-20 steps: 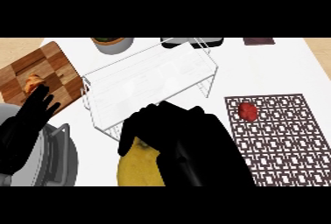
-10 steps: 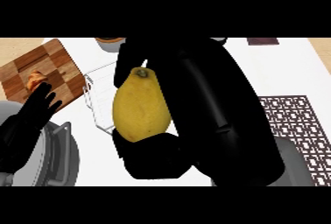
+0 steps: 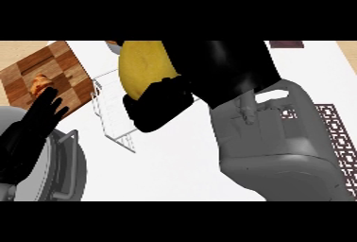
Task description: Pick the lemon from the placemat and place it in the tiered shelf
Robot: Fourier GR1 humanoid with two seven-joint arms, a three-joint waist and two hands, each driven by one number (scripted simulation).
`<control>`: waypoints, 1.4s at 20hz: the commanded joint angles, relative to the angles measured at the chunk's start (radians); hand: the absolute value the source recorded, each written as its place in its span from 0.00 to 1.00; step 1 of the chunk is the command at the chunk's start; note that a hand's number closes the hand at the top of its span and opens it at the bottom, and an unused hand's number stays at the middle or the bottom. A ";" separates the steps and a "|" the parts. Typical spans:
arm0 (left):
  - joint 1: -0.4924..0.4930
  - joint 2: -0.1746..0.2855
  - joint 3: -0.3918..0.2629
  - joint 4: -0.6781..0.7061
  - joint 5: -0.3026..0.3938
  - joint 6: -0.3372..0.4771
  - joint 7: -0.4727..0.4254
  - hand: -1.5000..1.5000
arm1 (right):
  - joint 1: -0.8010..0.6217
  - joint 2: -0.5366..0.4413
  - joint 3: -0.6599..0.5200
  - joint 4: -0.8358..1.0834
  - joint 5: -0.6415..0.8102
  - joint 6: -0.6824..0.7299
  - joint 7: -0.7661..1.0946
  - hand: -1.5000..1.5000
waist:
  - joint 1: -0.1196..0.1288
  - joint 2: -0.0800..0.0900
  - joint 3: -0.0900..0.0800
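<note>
The yellow lemon [image 3: 145, 64] is held high, close to the camera, in my right hand [image 3: 209, 71], whose black thumb and fingers curl round it. Hand and grey forearm [image 3: 279, 142] fill the middle of the view and hide most of the clear tiered shelf [image 3: 111, 113]; only its left end shows, below and behind the lemon. A strip of the dark patterned placemat [image 3: 338, 137] shows at the right edge. My left hand [image 3: 31, 137] rests open at the lower left, fingers up.
A wooden cutting board [image 3: 42, 75] with a small brown item [image 3: 39, 84] lies at the upper left. A grey round pot or pan [image 3: 59, 170] sits under my left hand. A dark object [image 3: 287, 44] lies at the top right.
My right hand has carried the lemon further up and away over the shelf, the forearm now filling the view's centre and right. The left hand has stayed where it was.
</note>
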 commanded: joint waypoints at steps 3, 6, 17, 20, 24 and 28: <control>0.050 -0.074 -0.070 0.190 0.003 0.006 0.025 0.50 | -0.057 -0.036 -0.039 0.153 0.012 0.000 -0.092 1.00 | -0.007 0.029 -0.044; 0.053 -0.070 -0.077 0.189 0.008 -0.018 0.010 0.50 | -0.076 -0.052 -0.075 0.210 0.002 -0.012 -0.149 1.00 | -0.005 0.028 -0.043; 0.066 -0.082 -0.103 0.180 0.014 -0.003 0.019 0.50 | -0.119 -0.018 -0.072 0.381 0.039 -0.097 -0.312 1.00 | 0.008 0.027 -0.043; 0.057 -0.058 -0.081 0.190 0.026 -0.026 0.013 0.50 | -0.132 -0.020 -0.078 0.428 0.050 -0.116 -0.351 1.00 | 0.009 0.026 -0.043; 0.049 -0.068 -0.085 0.194 0.022 -0.003 0.017 0.50 | -0.153 -0.049 -0.057 0.485 0.069 -0.080 -0.393 1.00 | -0.003 0.024 -0.043; 0.036 -0.076 -0.092 0.193 0.011 0.025 0.023 0.50 | -0.155 -0.006 -0.168 0.515 0.025 -0.189 -0.361 1.00 | -0.014 0.022 -0.041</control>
